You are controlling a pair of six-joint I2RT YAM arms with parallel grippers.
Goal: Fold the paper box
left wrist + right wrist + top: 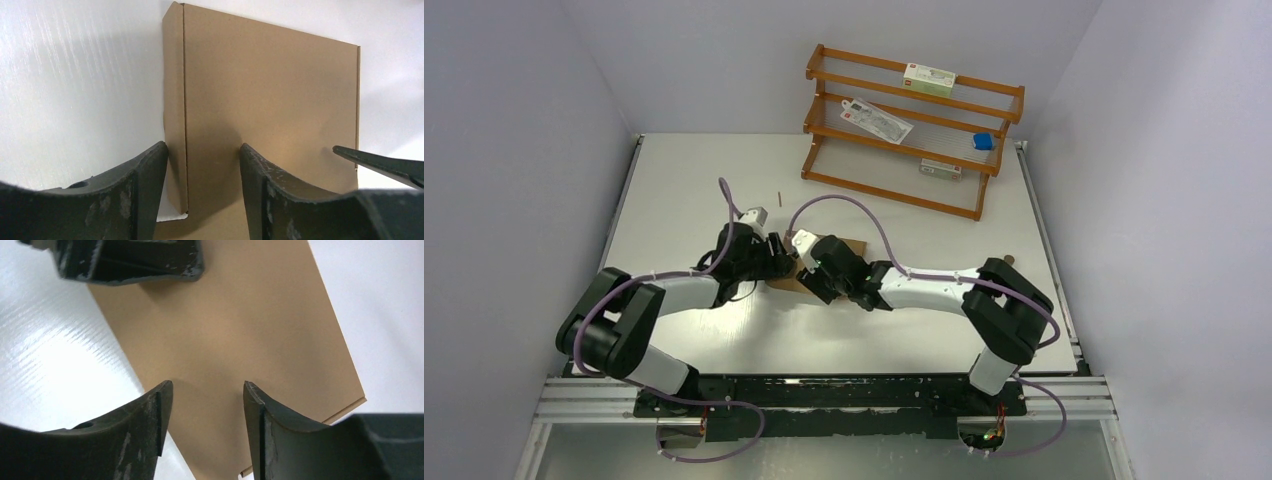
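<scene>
Two pincers close together over one paper box (270, 85), brown and unprinted, lying flat on the white worktop (75, 75). For the left pincer (203, 146): moderately spread, dark fingers (130, 200) astride the crease of a narrow side flap (173, 100) at the box's edge, one finger against the flap's outer side, the other over the box's main panel, nothing clamped. Whether that flap is raised or flat: cannot tell. Small notch (172, 217) at the flap's near end, with white worktop showing through. For the right pincer (207, 385): also moderately apart, low over the box's plain panel near a corner, gripping nothing. Well beyond the box's far side, a wooden rack (904, 130) with a white and green carton (929, 79) on its top shelf.
</scene>
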